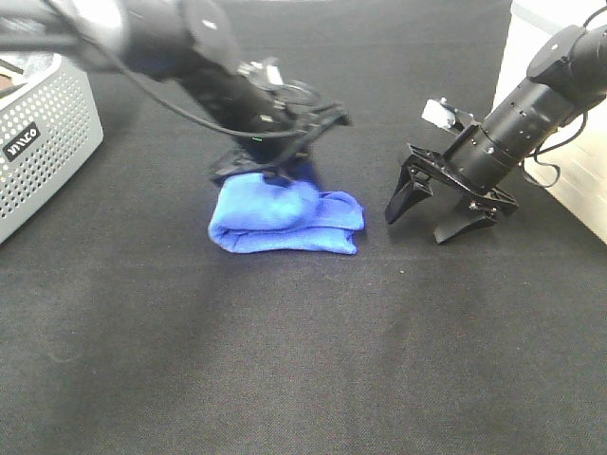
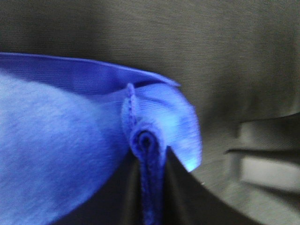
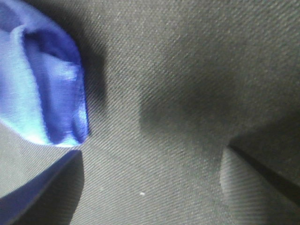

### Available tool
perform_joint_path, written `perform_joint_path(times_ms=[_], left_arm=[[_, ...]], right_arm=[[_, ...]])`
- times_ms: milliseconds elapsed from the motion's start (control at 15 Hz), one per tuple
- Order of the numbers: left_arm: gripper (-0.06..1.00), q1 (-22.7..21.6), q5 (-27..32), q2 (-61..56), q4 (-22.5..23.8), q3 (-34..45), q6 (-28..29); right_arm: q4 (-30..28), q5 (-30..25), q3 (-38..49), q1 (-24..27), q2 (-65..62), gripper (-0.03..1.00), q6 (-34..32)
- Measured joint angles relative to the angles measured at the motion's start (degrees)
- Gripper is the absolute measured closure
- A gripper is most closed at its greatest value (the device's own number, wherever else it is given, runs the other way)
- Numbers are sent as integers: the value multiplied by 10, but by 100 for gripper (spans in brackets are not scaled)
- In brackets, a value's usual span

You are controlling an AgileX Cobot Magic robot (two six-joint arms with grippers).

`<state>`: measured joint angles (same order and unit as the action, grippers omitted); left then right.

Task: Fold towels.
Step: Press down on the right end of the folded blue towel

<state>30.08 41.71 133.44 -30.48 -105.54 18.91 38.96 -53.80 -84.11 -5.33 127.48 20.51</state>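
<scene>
The royal-blue towel (image 1: 285, 220) lies bunched and folded over on the black table cloth, left of centre. My left gripper (image 1: 273, 174) is at the towel's far edge. In the left wrist view the towel (image 2: 61, 154) covers the left part of the picture and a rolled, stitched edge is pinched between the two dark fingers of the left gripper (image 2: 150, 187). My right gripper (image 1: 429, 214) is open and empty, pointing down just right of the towel without touching it. In the right wrist view the towel's end (image 3: 47, 84) lies beyond the open right gripper (image 3: 150, 183).
A grey perforated basket (image 1: 43, 142) stands at the far left. A cream-coloured block (image 1: 560, 104) rises at the right edge behind the right arm. Black cloth (image 1: 303, 360) covers the table in front of the towel.
</scene>
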Motion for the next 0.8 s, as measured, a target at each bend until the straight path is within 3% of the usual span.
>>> perform_joint_path(times_ms=[200, 267, 400, 533, 800], left_arm=[[27, 15, -13, 8, -50, -26, 1], [21, 15, -13, 6, -57, -26, -7], [20, 7, -12, -7, -49, -26, -46], [19, -29, -11, -50, -5, -26, -80], [19, -102, 14, -84, 50, -29, -83]], right_arm=[[1, -17, 0, 0, 0, 21, 0], [5, -22, 0, 0, -1, 21, 0], [15, -28, 0, 0, -18, 21, 0], [40, -30, 0, -5, -57, 21, 0], [145, -38, -3, -84, -65, 21, 52]])
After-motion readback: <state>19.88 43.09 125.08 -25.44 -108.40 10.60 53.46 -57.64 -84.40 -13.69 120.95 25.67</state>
